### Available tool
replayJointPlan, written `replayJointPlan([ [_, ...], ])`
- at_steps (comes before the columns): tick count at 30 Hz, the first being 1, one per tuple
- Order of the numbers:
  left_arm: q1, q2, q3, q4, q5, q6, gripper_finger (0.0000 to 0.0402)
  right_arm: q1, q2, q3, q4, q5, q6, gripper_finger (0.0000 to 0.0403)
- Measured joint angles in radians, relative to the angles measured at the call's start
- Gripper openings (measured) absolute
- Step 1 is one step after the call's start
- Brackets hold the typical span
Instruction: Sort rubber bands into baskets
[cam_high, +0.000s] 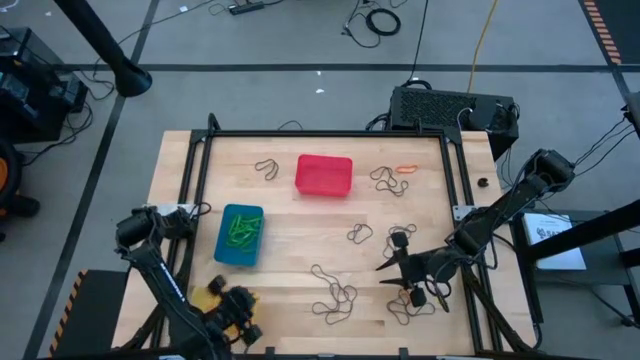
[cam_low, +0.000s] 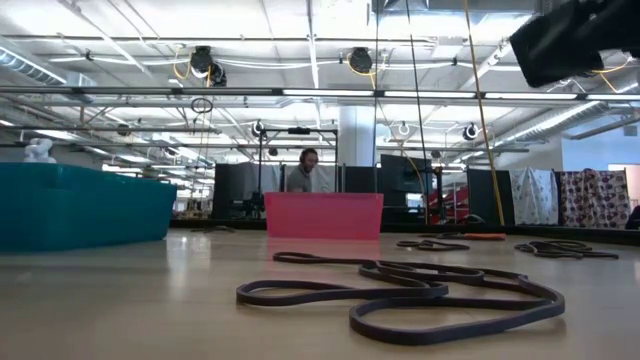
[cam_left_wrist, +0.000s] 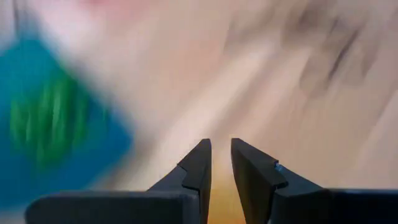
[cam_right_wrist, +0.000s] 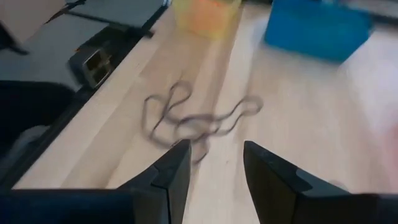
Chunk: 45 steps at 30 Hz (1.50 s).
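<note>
My right gripper (cam_right_wrist: 214, 165) hangs with jaws parted and empty over the dark rubber bands (cam_right_wrist: 186, 118) on the wooden table (cam_high: 290, 255). I should drop straight onto one strand (they tangle). My left gripper (cam_left_wrist: 221, 163), slightly parted and empty, moves quickly near the blue basket (cam_high: 240, 236).

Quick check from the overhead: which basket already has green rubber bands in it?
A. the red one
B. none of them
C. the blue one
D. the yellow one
C: in the high view the green rubber bands lie inside the blue basket, while the red basket shows none.
</note>
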Motion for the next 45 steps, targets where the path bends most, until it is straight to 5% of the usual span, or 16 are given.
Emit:
replayJointPlan([
  [3,0.026,0.0,-0.024,0.08,-0.302,0.166,0.0071,0.0,0.0,0.0,-0.061,-0.078,0.104,0.0141],
  [5,0.054,0.0,-0.04,0.143,-0.412,0.311,0.0071,0.001,0.0,0.0,-0.103,-0.14,0.201,0.0141],
  [12,0.239,0.0,-0.133,0.372,-0.441,0.628,0.0071,0.048,0.0,0.0,-0.328,-0.301,0.611,0.0141],
  [16,0.358,0.0,-0.212,0.655,-0.317,0.922,0.0071,0.101,0.0,0.0,-0.453,-0.302,0.856,0.0141],
  [21,0.486,0.001,-0.34,1.203,-0.011,1.403,0.0071,0.166,0.0,0.0,-0.498,-0.268,1.066,0.0141],
  [25,0.567,0.001,-0.427,1.596,0.233,1.644,0.0071,0.207,0.0,0.0,-0.496,-0.197,1.172,0.0141],
  [31,0.643,0.001,-0.495,1.912,0.359,1.747,0.0071,0.237,0.025,0.0,-0.499,-0.063,1.241,0.0141],
  [45,0.668,0.161,-0.503,2.076,0.431,1.743,0.007,0.239,0.222,-0.001,-0.395,-0.107,1.288,0.0141],
])
